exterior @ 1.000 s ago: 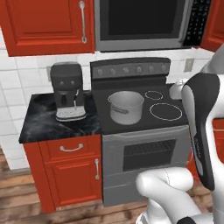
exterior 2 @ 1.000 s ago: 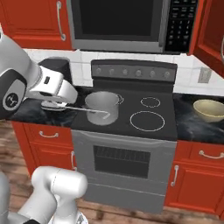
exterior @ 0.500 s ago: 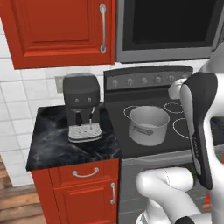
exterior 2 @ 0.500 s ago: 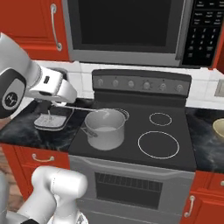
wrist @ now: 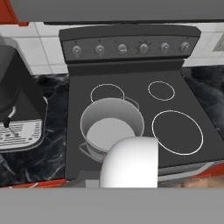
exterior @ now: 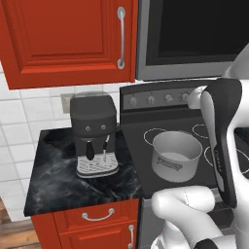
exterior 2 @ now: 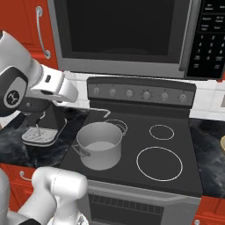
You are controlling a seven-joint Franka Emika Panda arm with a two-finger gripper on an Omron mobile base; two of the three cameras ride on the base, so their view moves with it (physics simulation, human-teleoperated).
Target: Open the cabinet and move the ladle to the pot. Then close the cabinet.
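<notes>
Black stovetop (exterior 2: 132, 167) carries the pot (exterior 2: 99, 145) on its front-left burner, near the tabletop (exterior: 48, 180) edge beside a coffee machine (exterior: 93, 133). Right burners lie bare (open room there). Hand is closed; what it grips is hidden.

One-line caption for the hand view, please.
Hand camera looks down on the empty pot on the black stove's front-left burner, coffee machine on the counter alongside.
</notes>
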